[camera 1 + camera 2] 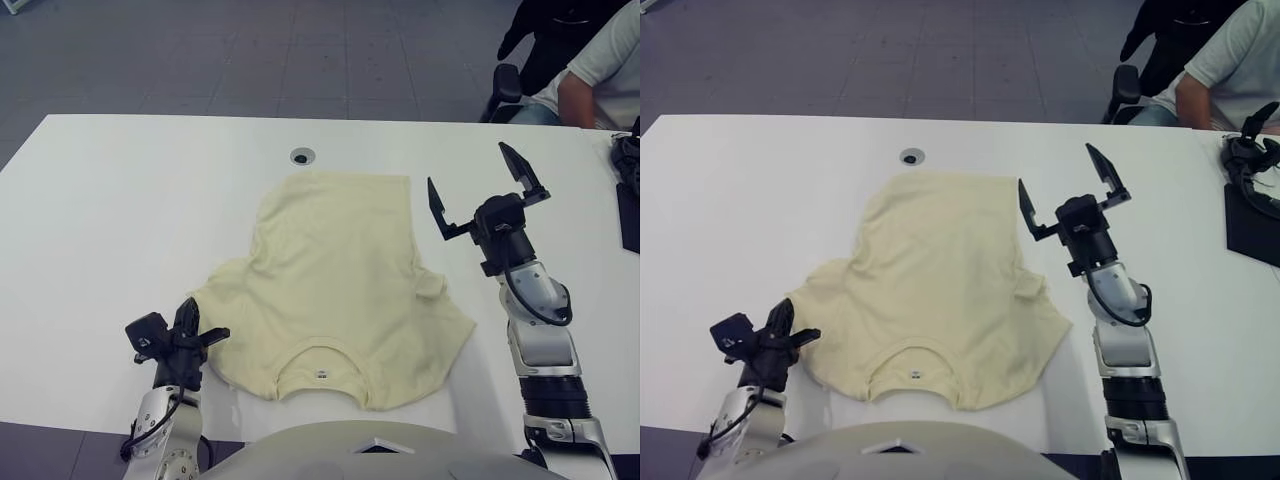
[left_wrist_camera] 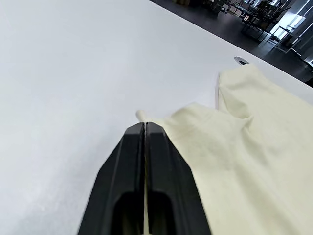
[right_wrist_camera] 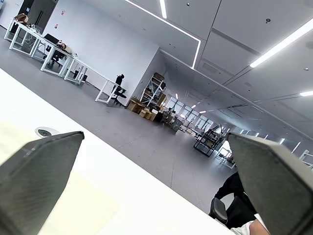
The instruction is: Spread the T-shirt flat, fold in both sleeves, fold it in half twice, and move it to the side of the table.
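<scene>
Jaws first: left jaws pressed tight together, low over the desk (image 1: pixel 120 200) at the tip of the left sleeve (image 1: pixel 225 290). Whether any cloth is caught between them, cannot tell. Right jaws splayed wide, holding nothing, raised above the desk just beside the right edge of the T-shirt (image 1: pixel 340 280).

T-shirt lies mid-desk, pale yellow, collar (image 1: pixel 320 365) toward the robot, hem out near the cable grommet (image 1: pixel 302 155). Body mostly flat, some rumpling. Left sleeve out sideways; right sleeve (image 1: pixel 432 285) out sideways too, with a small fold near the armpit.

Judgement: spreading nearly finished, perhaps a last tug needed at the sleeves. Left to do: both sleeve folds, both halvings, the move to the desk's side. None begun, by the look of it.
</scene>
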`<action>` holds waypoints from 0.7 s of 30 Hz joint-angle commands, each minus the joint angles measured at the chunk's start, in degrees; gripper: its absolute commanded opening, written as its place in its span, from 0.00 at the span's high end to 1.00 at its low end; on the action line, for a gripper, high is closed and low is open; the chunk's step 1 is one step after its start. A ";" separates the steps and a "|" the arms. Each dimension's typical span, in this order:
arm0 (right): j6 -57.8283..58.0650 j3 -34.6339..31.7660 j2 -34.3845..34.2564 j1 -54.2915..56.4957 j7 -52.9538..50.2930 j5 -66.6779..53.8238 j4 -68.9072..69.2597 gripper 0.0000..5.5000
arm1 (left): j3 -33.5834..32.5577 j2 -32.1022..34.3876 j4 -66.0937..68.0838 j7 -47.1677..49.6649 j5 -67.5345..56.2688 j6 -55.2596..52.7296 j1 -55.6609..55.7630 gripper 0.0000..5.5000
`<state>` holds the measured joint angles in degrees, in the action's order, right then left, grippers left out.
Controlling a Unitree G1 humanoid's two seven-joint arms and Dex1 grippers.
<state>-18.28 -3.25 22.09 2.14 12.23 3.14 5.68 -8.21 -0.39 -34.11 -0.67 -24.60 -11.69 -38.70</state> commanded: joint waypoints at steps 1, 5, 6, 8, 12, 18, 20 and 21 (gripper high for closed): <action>-0.21 0.55 -0.59 0.15 0.24 0.60 -0.72 0.02 | 2.91 1.70 -1.25 -2.47 6.00 4.68 -1.14 0.99; -0.37 0.71 -0.74 0.19 0.21 0.78 -0.96 0.02 | 7.39 4.43 -1.43 -5.87 13.46 10.66 -2.76 0.99; -0.38 0.76 -0.74 0.22 0.21 0.82 -1.05 0.02 | 9.27 5.67 -1.24 -7.15 16.13 12.56 -3.25 0.99; -0.39 0.86 -0.75 0.27 0.27 0.82 -1.18 0.02 | 13.09 8.06 -0.36 -9.66 20.30 15.36 -4.12 0.99; -0.74 0.68 -0.58 0.36 0.05 1.15 -1.87 0.02 | 19.35 12.87 2.69 -14.03 26.79 18.59 -4.21 0.99; -1.31 0.74 -0.87 0.40 -0.12 1.44 -2.72 0.02 | 25.08 19.13 7.20 -17.95 36.04 19.87 -1.68 0.99; -1.52 0.84 -0.95 0.30 -0.12 1.47 -2.93 0.02 | 25.90 20.01 8.85 -18.22 38.20 18.72 -0.44 0.99; -1.58 0.78 -0.92 0.15 -0.11 1.45 -2.86 0.02 | 26.19 20.36 9.44 -18.17 39.25 18.43 0.01 0.99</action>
<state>-19.60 -2.36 21.46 2.21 12.07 4.59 3.29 17.07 18.70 -26.54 -18.39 11.91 8.17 -39.82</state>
